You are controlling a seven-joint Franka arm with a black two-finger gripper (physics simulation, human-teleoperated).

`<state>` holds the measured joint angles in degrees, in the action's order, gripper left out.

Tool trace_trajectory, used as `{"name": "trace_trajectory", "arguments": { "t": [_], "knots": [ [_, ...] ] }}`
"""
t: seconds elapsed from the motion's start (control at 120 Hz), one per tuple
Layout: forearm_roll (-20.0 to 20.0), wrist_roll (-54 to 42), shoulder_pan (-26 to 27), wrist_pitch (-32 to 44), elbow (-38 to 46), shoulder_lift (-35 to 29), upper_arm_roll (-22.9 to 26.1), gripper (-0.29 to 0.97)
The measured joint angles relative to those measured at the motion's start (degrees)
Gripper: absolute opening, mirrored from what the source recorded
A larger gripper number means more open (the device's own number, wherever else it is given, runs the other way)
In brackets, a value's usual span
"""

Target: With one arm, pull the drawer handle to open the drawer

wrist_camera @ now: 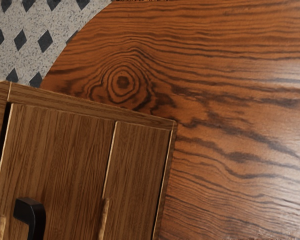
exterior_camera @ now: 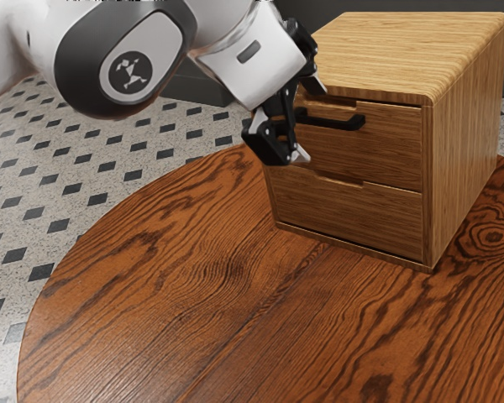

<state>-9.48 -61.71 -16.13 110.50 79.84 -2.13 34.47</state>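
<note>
No readable text or numbers, white figure emblem (exterior_camera: 131,70) on arm joint (exterior_camera: 82,49)

Round dark-grained wooden table (exterior_camera: 193,285) spreads below the pincer (exterior_camera: 292,119); speckled floor (exterior_camera: 59,168) with black diamonds lies beyond it.

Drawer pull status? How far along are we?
Done: the gripper is at the cabinet, beside the end of the black handle on the top drawer. In hand: the grasp; I cannot tell whether it grips yet. Left: the pull itself; the top drawer sits about flush with the lower drawer, barely out if at all.
</note>
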Motion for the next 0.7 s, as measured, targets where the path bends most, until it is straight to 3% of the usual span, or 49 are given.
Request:
{"name": "trace_trajectory", "arguments": {
  "t": [0.108, 0.342, 0.533, 0.7],
  "knots": [
    [-0.5, -4.2, 2.4, 0.3, -1.4, 0.9, -2.1, 0.65],
    [-0.8, -11.5, 6.2, 0.6, -0.9, 0.2, -13.0, 0.65],
    [-0.2, -14.9, -1.3, 0.7, -0.6, 0.7, -20.0, 0.65],
    [1.5, -17.6, -13.3, 0.7, -0.8, 0.8, -18.5, 0.65]
  ]
}}
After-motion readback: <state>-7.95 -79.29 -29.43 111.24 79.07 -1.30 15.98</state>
